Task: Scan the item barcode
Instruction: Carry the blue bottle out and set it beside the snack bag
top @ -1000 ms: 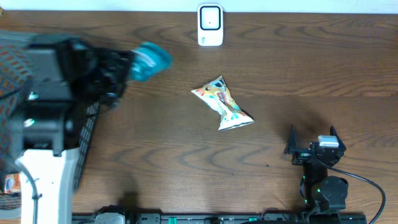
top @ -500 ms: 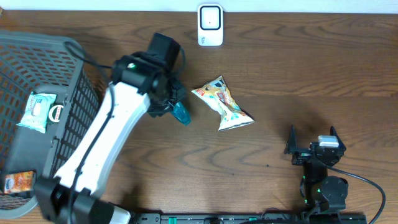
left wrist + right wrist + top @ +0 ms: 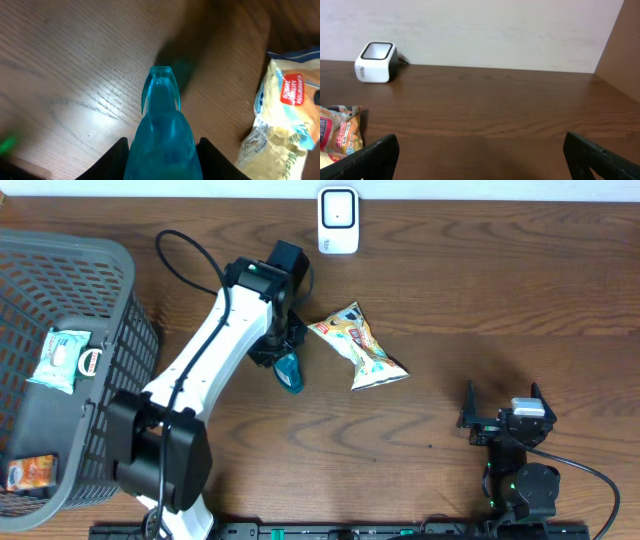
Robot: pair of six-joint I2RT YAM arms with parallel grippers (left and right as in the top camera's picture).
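My left gripper (image 3: 285,355) is shut on a translucent teal bottle (image 3: 290,371), whose free end points down toward the table. The left wrist view shows the teal bottle (image 3: 162,130) clamped between both black fingers (image 3: 114,159), just above the wood. A yellow and white snack packet (image 3: 357,346) lies right of it, also visible as the snack packet (image 3: 280,117). The white barcode scanner (image 3: 338,221) stands at the far edge; the right wrist view shows the scanner (image 3: 376,62) too. My right gripper (image 3: 502,412) rests open near the front right, holding nothing.
A grey mesh basket (image 3: 118,330) at the left holds a pale wrapped pack (image 3: 61,358) and an orange packet (image 3: 28,474). The left arm (image 3: 190,380) stretches from the front left across the table. A black cable (image 3: 185,252) loops behind it.
The left arm has swung from over the basket to the table's middle, carrying the teal bottle down beside the snack packet. The right arm stayed still.
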